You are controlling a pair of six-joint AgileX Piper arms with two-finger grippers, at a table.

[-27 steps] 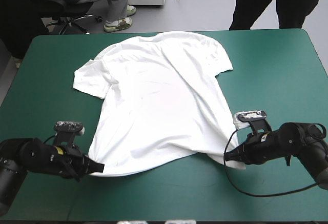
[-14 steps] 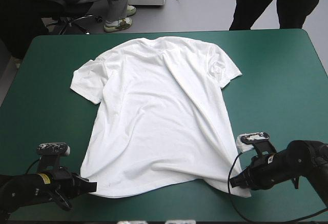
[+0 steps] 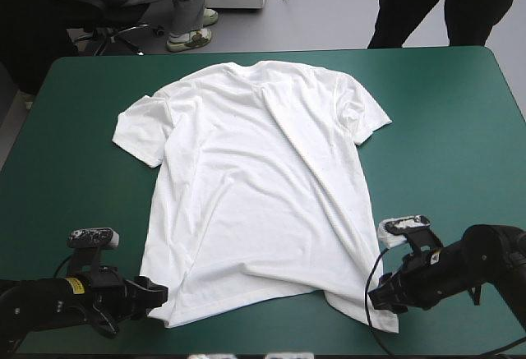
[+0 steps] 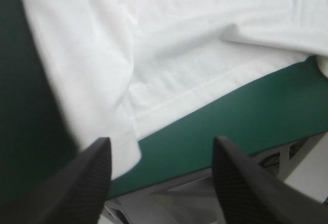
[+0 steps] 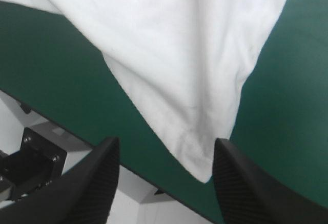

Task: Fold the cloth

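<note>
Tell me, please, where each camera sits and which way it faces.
High view: above, behind the robot, facing forward and down at the T-shirt; left gripper and right gripper show.
Left wrist view: above that wrist, facing a hem corner between its open fingers.
Right wrist view: likewise, the other hem corner between open fingers.
Shared: all show T-shirt on teal-green cover.

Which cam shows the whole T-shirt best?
High view: the T-shirt lies spread flat on the teal-green cover, collar to hem, both sleeves. The wrist views show only a hem corner each, by the open left gripper and right gripper.
</note>
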